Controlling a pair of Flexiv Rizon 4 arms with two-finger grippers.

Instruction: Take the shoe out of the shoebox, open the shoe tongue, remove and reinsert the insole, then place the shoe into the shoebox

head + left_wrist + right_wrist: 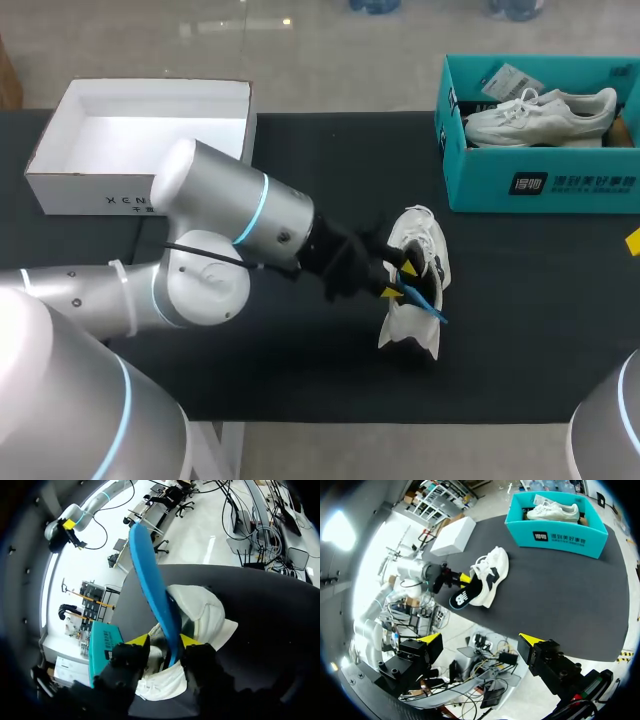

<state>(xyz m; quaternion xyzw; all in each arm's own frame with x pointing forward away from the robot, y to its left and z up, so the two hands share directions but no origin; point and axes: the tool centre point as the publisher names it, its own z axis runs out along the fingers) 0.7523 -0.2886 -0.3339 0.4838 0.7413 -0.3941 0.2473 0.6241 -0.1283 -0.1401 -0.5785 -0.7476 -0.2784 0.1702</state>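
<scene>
A white sneaker (pixel 420 245) lies on the black table, right of the middle. A blue insole (pixel 425 305) sticks partly out of its opening toward the table's front edge. My left gripper (pixel 397 280) is at the shoe's opening. In the left wrist view the insole (pixel 150 570) runs up between that gripper's (pixel 164 641) fingers, close to one and clear of the other, so the gripper is open. The shoe (pixel 205 615) lies just ahead of the fingers. My right gripper (pixel 481 639) hangs open and empty above the table's right side, far from the shoe (pixel 490 572).
The teal shoebox (pixel 540 190) stands at the back right with a second white shoe (pixel 540 115) inside. A white open box (pixel 90 195) sits at the back left. Bare black tabletop lies between them and in front of the teal box.
</scene>
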